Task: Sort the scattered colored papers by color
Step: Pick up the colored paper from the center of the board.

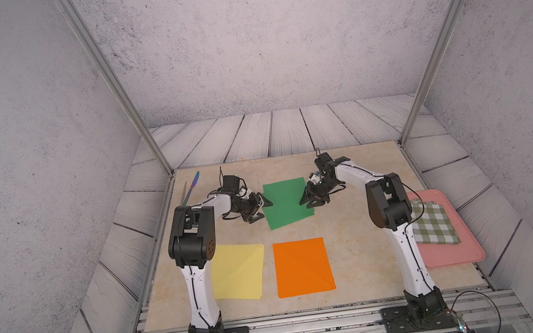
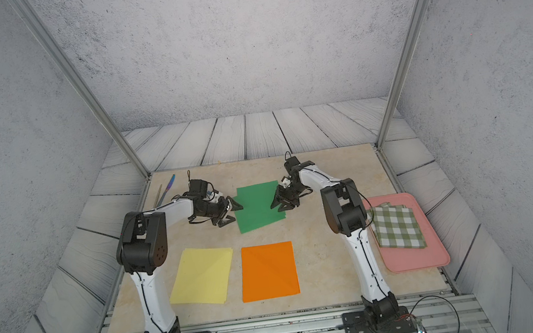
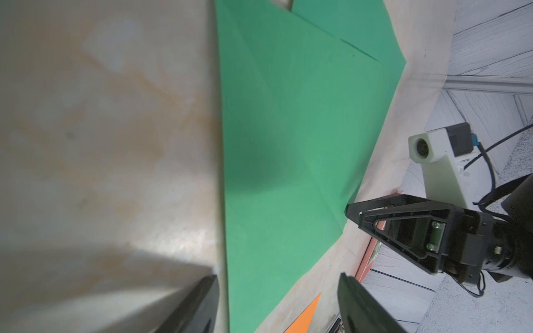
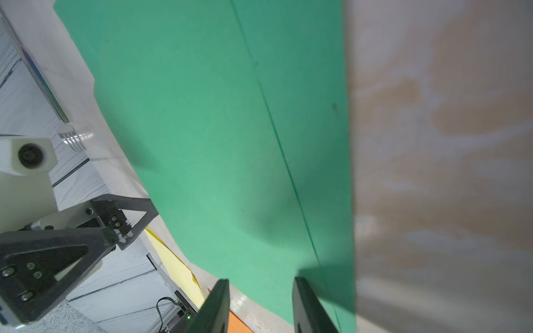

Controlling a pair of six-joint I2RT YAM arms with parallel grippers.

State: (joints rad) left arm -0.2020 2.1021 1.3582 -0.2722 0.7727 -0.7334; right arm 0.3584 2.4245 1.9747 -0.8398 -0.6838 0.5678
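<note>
Top views, green papers (image 1: 285, 203) (image 2: 258, 206): you are seeing them lying flat in a slightly skewed stack at the far middle of the bench (image 1: 374, 264).
Top views, yellow papers (image 1: 240, 271) (image 2: 202, 275): they are lying at the near left of the bench, partly hidden by the left arm.
Top views, orange papers (image 1: 301, 266) (image 2: 267, 271): they are lying at the near middle, just beside the yellow ones but not touching them.
Top views, left pincer (image 1: 261, 212) (image 2: 232, 216): it is hanging low at the green stack's left edge, jaws standing wide apart and gripping nothing.
Top views, right pincer (image 1: 309, 203) (image 2: 278, 207): it is hanging over the green stack's right edge with its jaws partly apart. You cannot tell whether the tips are touching paper.
Top views, pink tray (image 1: 455, 254): it is sitting at the bench's right edge, carrying a checked cloth (image 1: 432, 223).
Left wrist, left pincer (image 3: 277, 276): its fingers are standing well apart, straddling the edge of the green papers (image 3: 288, 144) without clamping it. The right pincer (image 3: 363, 216) is pointing at the opposite edge.
Right wrist, right pincer (image 4: 261, 281): its fingers are standing apart above the green papers (image 4: 202, 129), where one sheet's edge is showing as a line across another. The left pincer (image 4: 129, 227) is facing you across the stack.
</note>
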